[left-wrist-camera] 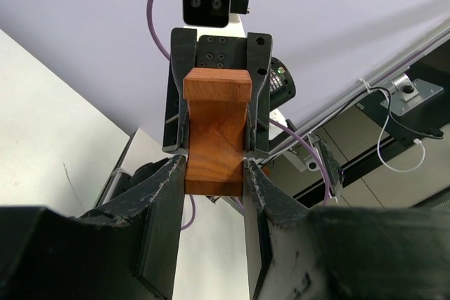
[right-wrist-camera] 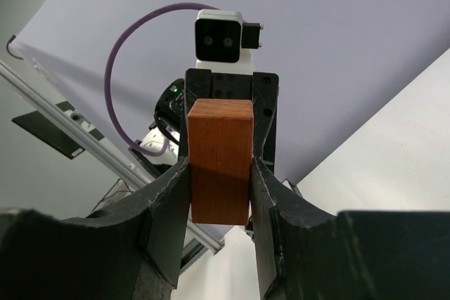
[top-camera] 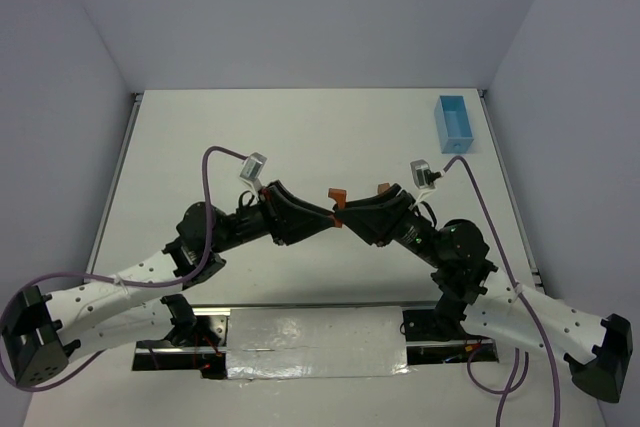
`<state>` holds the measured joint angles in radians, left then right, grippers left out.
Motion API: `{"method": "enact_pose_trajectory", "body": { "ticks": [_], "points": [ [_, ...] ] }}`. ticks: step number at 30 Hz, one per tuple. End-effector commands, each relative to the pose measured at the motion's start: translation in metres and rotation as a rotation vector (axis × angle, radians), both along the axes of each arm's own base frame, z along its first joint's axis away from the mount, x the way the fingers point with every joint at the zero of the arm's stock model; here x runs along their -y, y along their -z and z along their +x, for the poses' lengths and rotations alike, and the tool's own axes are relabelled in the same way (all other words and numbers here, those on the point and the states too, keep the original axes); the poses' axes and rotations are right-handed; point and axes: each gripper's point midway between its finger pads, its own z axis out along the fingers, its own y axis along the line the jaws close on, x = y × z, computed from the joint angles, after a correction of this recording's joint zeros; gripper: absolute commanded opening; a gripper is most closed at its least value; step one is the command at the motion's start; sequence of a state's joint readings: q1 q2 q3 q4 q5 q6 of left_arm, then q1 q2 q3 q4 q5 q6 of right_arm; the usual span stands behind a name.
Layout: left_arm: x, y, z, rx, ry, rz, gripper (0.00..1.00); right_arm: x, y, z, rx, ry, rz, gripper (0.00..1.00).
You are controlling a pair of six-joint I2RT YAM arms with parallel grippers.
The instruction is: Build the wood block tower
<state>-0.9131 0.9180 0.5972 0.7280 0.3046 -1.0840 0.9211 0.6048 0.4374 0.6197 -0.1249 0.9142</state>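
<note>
Both arms bend inward and meet tip to tip above the middle of the bench (top-camera: 300,127). The left gripper (left-wrist-camera: 214,166) and right gripper (right-wrist-camera: 220,168) each have their jaws clamped on the lower part of one reddish-brown wood block (left-wrist-camera: 214,121). The block is held off the bench, with its long axis running crosswise to the line between them.

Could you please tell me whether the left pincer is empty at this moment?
No, the left pincer is clamped on a reddish-brown wood block, pressing it from both sides.
</note>
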Motion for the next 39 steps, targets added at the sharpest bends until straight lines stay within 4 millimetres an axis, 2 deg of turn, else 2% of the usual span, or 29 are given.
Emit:
{"method": "enact_pose_trajectory", "body": {
  "ticks": [1,2,5,13,23,29,31,32,33,34,35,36,37,38,39],
  "points": [
    [-0.008,-0.013,0.001,0.019,-0.034,-0.048,0.0,0.014,-0.026,0.002,0.042,0.062,0.088,0.45],
    [-0.009,-0.011,0.001,0.013,-0.041,-0.05,0.0,0.015,-0.024,0.003,0.035,0.07,0.089,0.49],
    [-0.012,-0.012,0.002,0.009,-0.053,-0.066,0.0,0.019,-0.027,0.005,0.028,0.088,0.11,0.52],
    [-0.014,-0.017,0.001,0.014,-0.056,-0.078,0.0,0.011,-0.031,0.005,0.027,0.067,0.111,0.52],
    [-0.016,-0.017,0.004,0.007,-0.078,-0.079,0.0,0.003,-0.023,0.002,0.007,0.047,0.109,0.49],
    [-0.011,-0.011,0.004,-0.011,-0.053,-0.073,0.0,0.005,-0.024,0.007,0.0,0.079,0.119,0.32],
    [-0.01,-0.008,0.004,-0.016,-0.051,-0.07,0.04,0.006,-0.024,0.008,0.008,0.087,0.12,0.24],
    [-0.01,-0.008,0.004,-0.015,-0.046,-0.071,0.12,0.005,-0.022,0.011,0.003,0.101,0.107,0.15],
    [-0.01,-0.006,0.004,-0.017,-0.045,-0.07,0.19,0.006,-0.022,0.012,0.001,0.11,0.104,0.12],
    [-0.01,-0.005,0.004,-0.02,-0.049,-0.067,0.42,0.007,-0.021,0.013,0.003,0.119,0.097,0.11],
    [-0.01,-0.003,0.006,-0.025,-0.059,-0.06,0.55,0.007,-0.012,0.02,-0.008,0.156,0.053,0.08],
    [-0.009,0.007,0.01,-0.053,-0.075,-0.019,0.68,0.009,-0.014,0.022,-0.007,0.176,0.036,0.05],
    [-0.013,0.01,0.017,-0.069,-0.118,0.001,0.91,0.011,-0.002,0.028,-0.031,0.211,-0.029,0.04],
    [-0.016,0.013,0.023,-0.092,-0.154,0.029,0.99,0.015,0.004,0.034,-0.021,0.261,-0.084,0.04],
    [-0.019,0.045,0.034,-0.182,-0.208,0.153,0.99,0.029,-0.004,0.044,-0.032,0.341,-0.095,0.03]
  ]
}}
